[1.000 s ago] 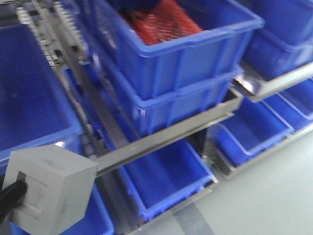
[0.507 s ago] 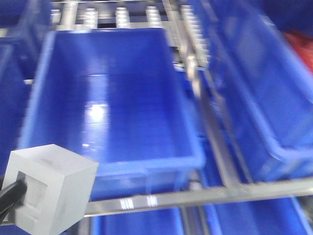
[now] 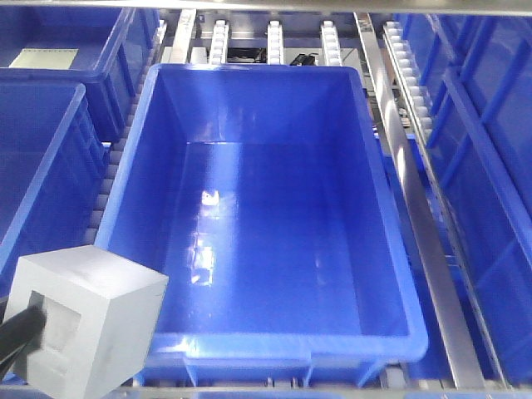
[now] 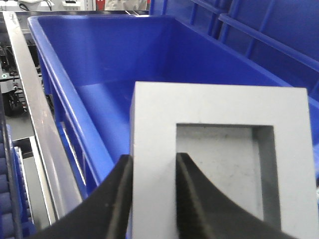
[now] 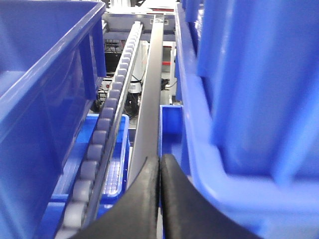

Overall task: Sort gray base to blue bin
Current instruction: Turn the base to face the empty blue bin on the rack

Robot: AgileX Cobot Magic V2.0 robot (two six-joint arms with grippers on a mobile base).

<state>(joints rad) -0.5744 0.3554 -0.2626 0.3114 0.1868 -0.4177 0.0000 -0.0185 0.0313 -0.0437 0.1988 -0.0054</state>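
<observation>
Largest in view, the blue bin [image 3: 283,345]: mouth up, glossy floor bare, centred in the front view. Flanked by more blue crates [image 3: 41,166] on both sides. Seated on white roller tracks [image 3: 219,37] beside a metal rail [image 3: 413,208].

Next, the gray base [image 3: 87,324]: lower left, overlapping the bin's near left corner in the front view, tilted, recessed face toward the left arm. Over the rim or short of it, cannot tell.

Clamped by the left gripper [image 4: 153,167]: 1 finger [image 4: 117,199] outside the frame, 1 inside the recess.

Right gripper [image 5: 159,167] closed on nothing, tips touching, above a rail.
</observation>
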